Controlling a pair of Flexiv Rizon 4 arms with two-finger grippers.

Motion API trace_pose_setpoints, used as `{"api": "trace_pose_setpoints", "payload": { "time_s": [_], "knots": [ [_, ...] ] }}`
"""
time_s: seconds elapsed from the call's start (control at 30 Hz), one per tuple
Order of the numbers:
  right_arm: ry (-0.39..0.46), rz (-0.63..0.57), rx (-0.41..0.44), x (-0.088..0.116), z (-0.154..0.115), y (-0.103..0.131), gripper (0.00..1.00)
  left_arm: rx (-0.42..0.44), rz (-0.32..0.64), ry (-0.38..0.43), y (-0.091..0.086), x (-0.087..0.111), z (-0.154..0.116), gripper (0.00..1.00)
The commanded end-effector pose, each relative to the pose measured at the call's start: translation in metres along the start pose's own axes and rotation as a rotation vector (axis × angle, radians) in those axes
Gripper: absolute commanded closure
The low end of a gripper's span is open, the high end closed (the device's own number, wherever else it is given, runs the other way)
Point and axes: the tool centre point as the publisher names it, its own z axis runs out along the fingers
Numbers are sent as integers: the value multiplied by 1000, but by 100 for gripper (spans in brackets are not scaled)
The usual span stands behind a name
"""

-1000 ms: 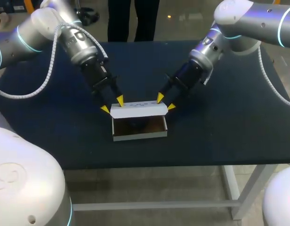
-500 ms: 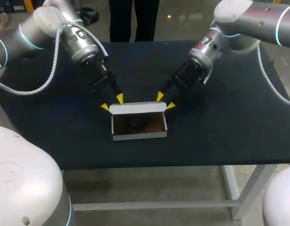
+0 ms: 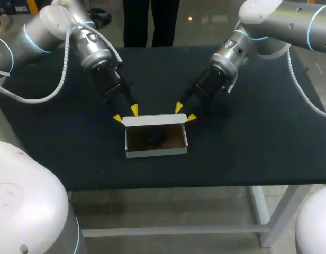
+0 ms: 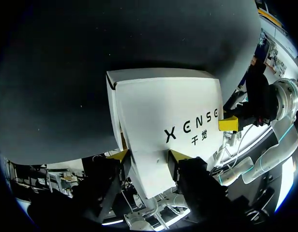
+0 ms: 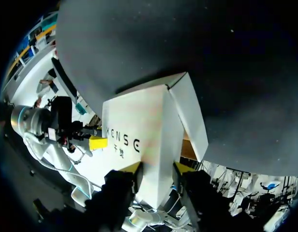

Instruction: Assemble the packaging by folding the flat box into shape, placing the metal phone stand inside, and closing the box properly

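left fingers (image 3: 133, 111): yellow-tipped pair part shut; the left end of the lid stands between them, contact unclear.
right fingers (image 3: 180, 109): also part shut; these are holding the lid's right end.
lid (image 3: 152, 121): white cardboard flap, upright along the box's rear edge.
print (image 4: 190, 130): dark lettering runs across the lid's outer face, the face toward the arms, with two smaller characters beneath it; both wrist views show it.
box (image 3: 155, 152): shallow white cardboard box with a brown interior, open at the top, folded into shape, resting mid-counter just ahead of both pairs of fingers.
inside: a dark shape (image 3: 152, 138) lies on the box floor, too dim to identify.
counter (image 3: 247, 137): dark blue-black surface.
arms: silver, entering from the two far corners and converging on the lid's ends.
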Motion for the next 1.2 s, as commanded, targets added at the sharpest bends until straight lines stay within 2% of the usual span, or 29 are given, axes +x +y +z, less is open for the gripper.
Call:
{"api": "trace_pose_setpoints", "payload": {
  "time_s": [0.03,0.8,1.2],
  "knots": [
    [-8,1,11,6,-2,3,55,-36,-3,-6,-6,3,-5,48],
    [-20,11,18,17,-3,6,56,-77,-13,4,-10,11,-12,53],
    [-23,15,27,20,-2,11,56,-53,-1,69,-14,12,-11,57]
  ]
}}
